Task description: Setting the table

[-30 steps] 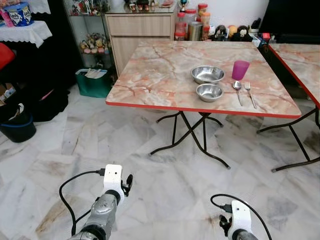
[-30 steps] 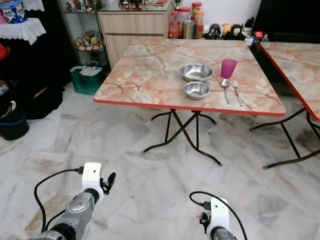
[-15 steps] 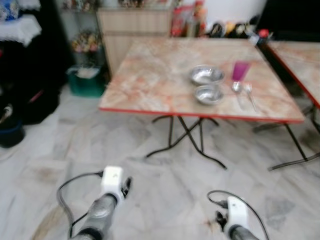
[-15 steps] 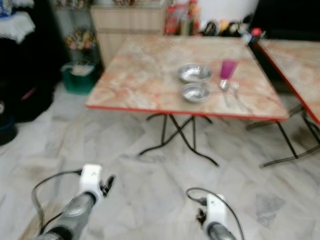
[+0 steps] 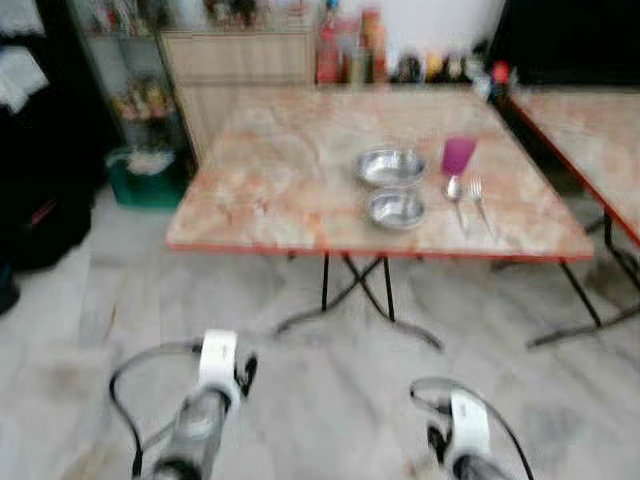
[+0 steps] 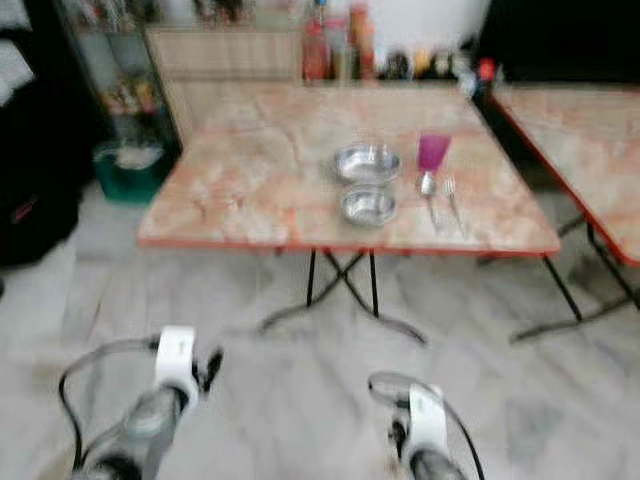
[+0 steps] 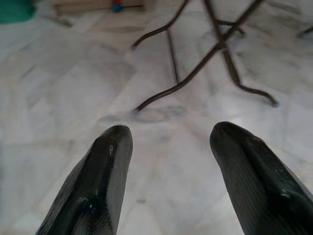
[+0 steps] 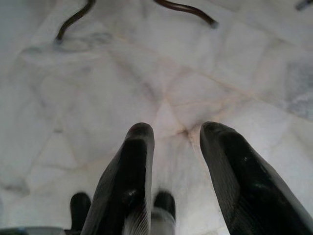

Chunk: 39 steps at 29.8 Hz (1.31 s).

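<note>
Camera has advanced toward the table (image 5: 280, 190); bowls (image 5: 394, 208) and cup (image 5: 458, 155) sit upper right. Left gripper (image 7: 168, 147) and right gripper (image 8: 171, 142) spread, empty. Halt squarely before reaching.

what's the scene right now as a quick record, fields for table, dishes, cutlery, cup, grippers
table: marble-pattern top with red edge, folding black legs, on a marble floor
dishes: two steel bowls, larger bowl farther from the robot, smaller bowl nearer
cutlery: spoon and fork side by side, to the right of the bowls
cup: pink cup upright, just behind the spoon
left gripper: open, empty, high over the floor
right gripper: open, empty, high over the floor
image: blurred
</note>
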{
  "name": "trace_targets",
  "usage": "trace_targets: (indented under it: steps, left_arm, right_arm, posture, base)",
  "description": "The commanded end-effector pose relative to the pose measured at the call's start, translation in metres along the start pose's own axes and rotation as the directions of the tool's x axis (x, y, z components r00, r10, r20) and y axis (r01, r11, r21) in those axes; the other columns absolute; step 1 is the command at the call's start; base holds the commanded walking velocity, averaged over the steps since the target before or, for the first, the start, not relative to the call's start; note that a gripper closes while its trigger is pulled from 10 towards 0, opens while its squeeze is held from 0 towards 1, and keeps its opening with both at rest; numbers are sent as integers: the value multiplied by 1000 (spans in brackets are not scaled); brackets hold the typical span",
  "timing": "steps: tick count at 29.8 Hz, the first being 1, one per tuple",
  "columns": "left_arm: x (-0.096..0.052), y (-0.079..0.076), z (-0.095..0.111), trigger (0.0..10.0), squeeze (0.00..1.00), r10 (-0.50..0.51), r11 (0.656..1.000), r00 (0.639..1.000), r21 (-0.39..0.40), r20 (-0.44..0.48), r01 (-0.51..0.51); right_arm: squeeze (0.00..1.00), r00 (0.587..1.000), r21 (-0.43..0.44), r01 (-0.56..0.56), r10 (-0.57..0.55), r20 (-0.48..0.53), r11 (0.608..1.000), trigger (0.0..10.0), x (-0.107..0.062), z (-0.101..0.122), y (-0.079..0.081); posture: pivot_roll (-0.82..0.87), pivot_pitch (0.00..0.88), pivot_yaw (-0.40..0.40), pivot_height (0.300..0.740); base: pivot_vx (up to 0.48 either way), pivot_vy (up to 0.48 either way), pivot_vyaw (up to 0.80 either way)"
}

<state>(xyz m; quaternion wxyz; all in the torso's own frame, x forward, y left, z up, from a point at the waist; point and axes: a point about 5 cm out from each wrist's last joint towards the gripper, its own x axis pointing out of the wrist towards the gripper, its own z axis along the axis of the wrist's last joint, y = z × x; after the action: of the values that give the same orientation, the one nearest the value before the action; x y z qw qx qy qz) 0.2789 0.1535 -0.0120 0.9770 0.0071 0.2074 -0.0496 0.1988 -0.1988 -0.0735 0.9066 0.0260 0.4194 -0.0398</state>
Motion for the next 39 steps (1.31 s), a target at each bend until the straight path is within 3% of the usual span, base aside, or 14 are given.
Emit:
trace_targets:
  steps: [1,7,8,11,17,25,34,39]
  left_arm:
    - [2,-3,6,10000,0,5,1000,999,-8,36,-5]
    - [3,8,31,10000,0,38,999,980,-7,195,-37]
    - [3,11,42,10000,0,57,998,963,-11,264,-56]
    - [3,14,56,10000,0,74,997,938,-20,337,-72]
    - [5,13,106,10000,0,82,997,850,-33,521,-75]
    - [8,4,148,10000,0,51,999,780,-44,623,-29]
    - [10,-7,168,10000,0,2,1000,757,-24,653,18]
    - [11,-12,169,10000,0,-18,999,758,-21,652,42]
  right_arm:
    - [0,1000,-2,23,-23,0,1000,10000,-1,0,-8]
    - [0,1000,2,28,-28,1,1000,10000,-1,-1,-9]
    - [0,1000,2,28,-28,0,1000,10000,-1,-1,-10]
    - [0,1000,1,29,-29,0,1000,10000,-1,-1,-10]
    - [0,1000,-8,22,-22,0,1000,10000,-1,0,-8]
    - [0,1000,-3,25,-25,-7,1000,10000,-1,-3,-7]
    - [0,996,11,68,-68,-50,998,10000,-7,-20,-16]
    - [0,993,29,90,-88,-74,996,10000,-10,-31,-20]
  posture:
    - [29,0,13,740]
    - [23,0,18,740]
    - [23,0,18,740]
    - [32,0,12,740]
    - [44,0,3,740]
    - [39,0,11,740]
    - [25,0,21,740]
    - [24,0,21,740]
  base:
    - [345,0,0]
    - [345,0,0]
    - [349,0,0]
    - [349,0,0]
    - [349,0,0]
    - [352,0,0]
    - [352,0,0]
    - [352,0,0]
